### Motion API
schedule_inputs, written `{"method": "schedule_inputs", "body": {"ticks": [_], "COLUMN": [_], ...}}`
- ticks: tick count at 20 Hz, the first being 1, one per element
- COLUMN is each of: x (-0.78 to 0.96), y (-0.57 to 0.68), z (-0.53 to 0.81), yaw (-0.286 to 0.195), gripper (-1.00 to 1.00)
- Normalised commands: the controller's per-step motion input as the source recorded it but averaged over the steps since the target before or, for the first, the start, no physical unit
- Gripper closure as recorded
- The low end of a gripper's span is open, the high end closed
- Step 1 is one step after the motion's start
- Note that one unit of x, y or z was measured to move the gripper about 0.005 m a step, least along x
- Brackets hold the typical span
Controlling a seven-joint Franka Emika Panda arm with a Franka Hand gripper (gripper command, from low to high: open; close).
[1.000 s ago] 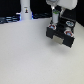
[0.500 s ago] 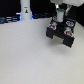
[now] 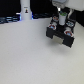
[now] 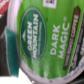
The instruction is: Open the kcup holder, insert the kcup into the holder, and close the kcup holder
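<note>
Two fingers pinch kcup (image 4: 47, 37); gripper (image 3: 61, 21) hangs over kcup holder (image 3: 62, 34) at exterior view's right, far side of table (image 3: 30, 57). Wrist view filled by green foil lid, close under camera. Kcup likely light, thin plastic wall crushable, foil puncture-prone: grip on side wall, moderate squeeze. Holder black, boxy, probably open, though blur hides tray slots. White post (image 3: 25, 8) far left, well apart.

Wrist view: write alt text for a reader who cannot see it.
A close-up of the kcup fills the frame, its bright green lid printed in white with "Green Mountain" and "Dark Magic" and ringed by a white rim. A teal strip shows at one edge, and dark blurred shapes sit behind.
</note>
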Motion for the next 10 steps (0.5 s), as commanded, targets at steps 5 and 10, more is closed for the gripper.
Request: {"method": "schedule_inputs", "body": {"ticks": [5, 10], "x": [0.00, 0.17], "y": [0.04, 0.33], "z": [-0.14, 0.35], "yaw": [0.021, 0.000], "gripper": [1.00, 1.00]}}
